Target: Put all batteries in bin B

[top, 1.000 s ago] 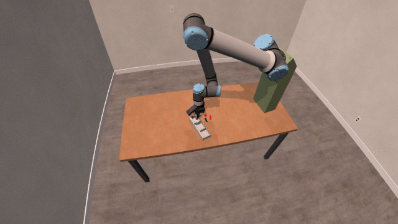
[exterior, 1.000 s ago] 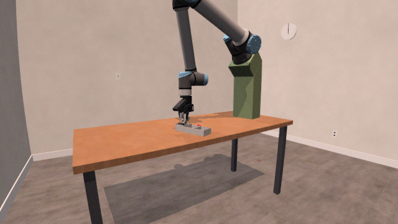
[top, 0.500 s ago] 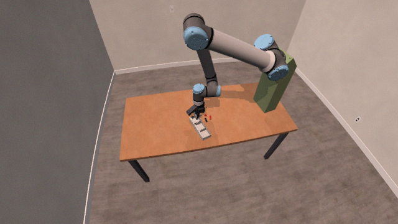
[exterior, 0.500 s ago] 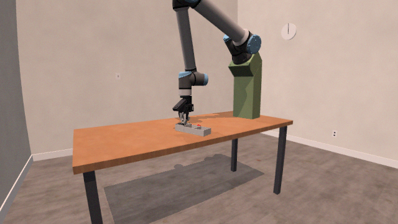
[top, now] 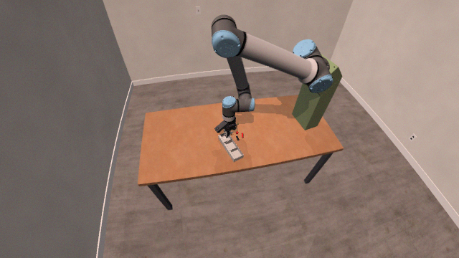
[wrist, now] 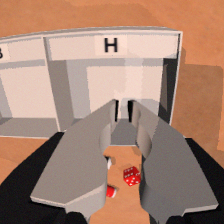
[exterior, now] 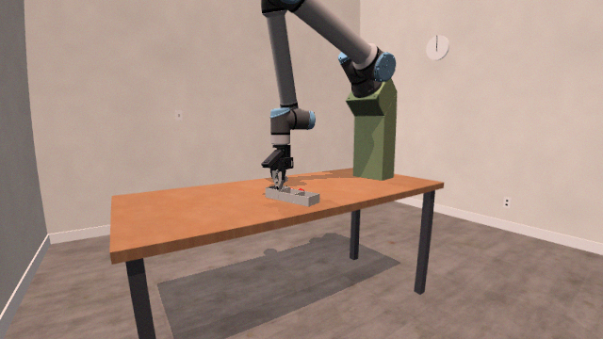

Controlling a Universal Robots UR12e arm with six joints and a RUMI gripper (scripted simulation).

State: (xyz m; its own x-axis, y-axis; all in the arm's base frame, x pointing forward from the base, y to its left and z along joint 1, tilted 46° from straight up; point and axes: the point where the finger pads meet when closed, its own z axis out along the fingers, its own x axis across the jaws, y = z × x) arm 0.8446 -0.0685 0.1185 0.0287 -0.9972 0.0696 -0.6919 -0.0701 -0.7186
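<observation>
An orange table (top: pixel 172 158) carries the green pedestal (top: pixel 313 102) at its 2 o'clock corner, from which the arm (top: pixel 272 54) reaches out and down toward mid-table. At the centre lies a grey row of bins (top: pixel 232 147), upright. In the wrist view the compartment marked H (wrist: pixel 111 45) sits at 12 o'clock, and only the edge of a letter shows on the bin at 9 o'clock (wrist: pixel 22 82) — too cropped to read. The gripper (wrist: pixel 122 112) hangs low over the H bin's near wall, jaws nearly closed with only a thin gap, holding nothing. On the table under it lie a red die (wrist: pixel 131 176) at 6 o'clock and — partly hidden by a finger — a red-and-white battery (wrist: pixel 111 191).
</observation>
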